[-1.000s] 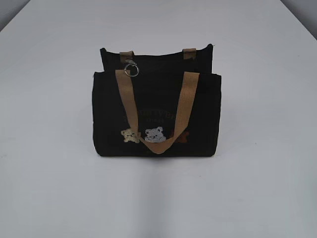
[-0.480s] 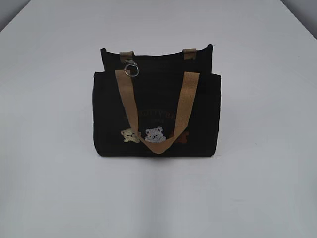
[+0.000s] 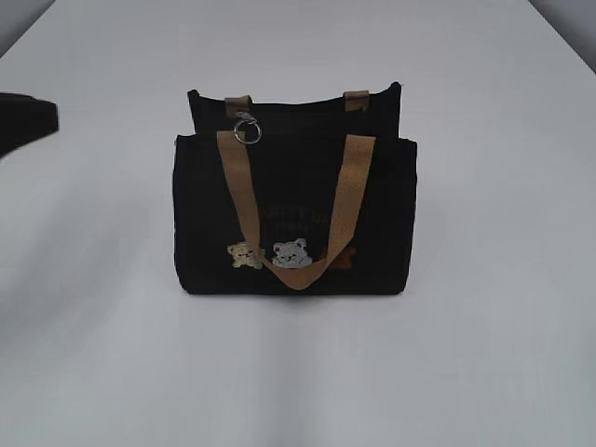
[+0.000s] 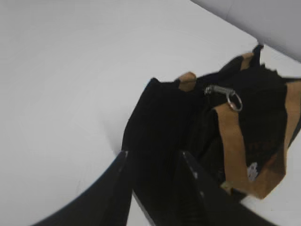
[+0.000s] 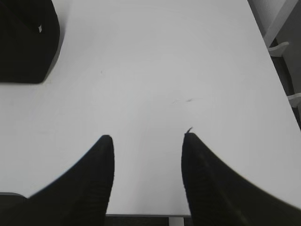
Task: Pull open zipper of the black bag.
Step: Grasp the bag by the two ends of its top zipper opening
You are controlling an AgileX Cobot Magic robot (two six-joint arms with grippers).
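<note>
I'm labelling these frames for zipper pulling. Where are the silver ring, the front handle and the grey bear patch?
silver ring (image 3: 247, 131), exterior view, on the metal loop.
front handle (image 3: 238, 191), exterior view, on its left tan strap.
grey bear patch (image 3: 292, 253), exterior view, on the bear's face.

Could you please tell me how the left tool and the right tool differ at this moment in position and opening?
The left tool points at the black bag, its fingers framing the bag's near end, while the right tool hangs over bare white table with only a bag corner at its view's edge. The left tool's gap looks narrower than the right tool's. The left arm shows at the exterior view's edge; the right does not. Both are open and hold nothing.
</note>
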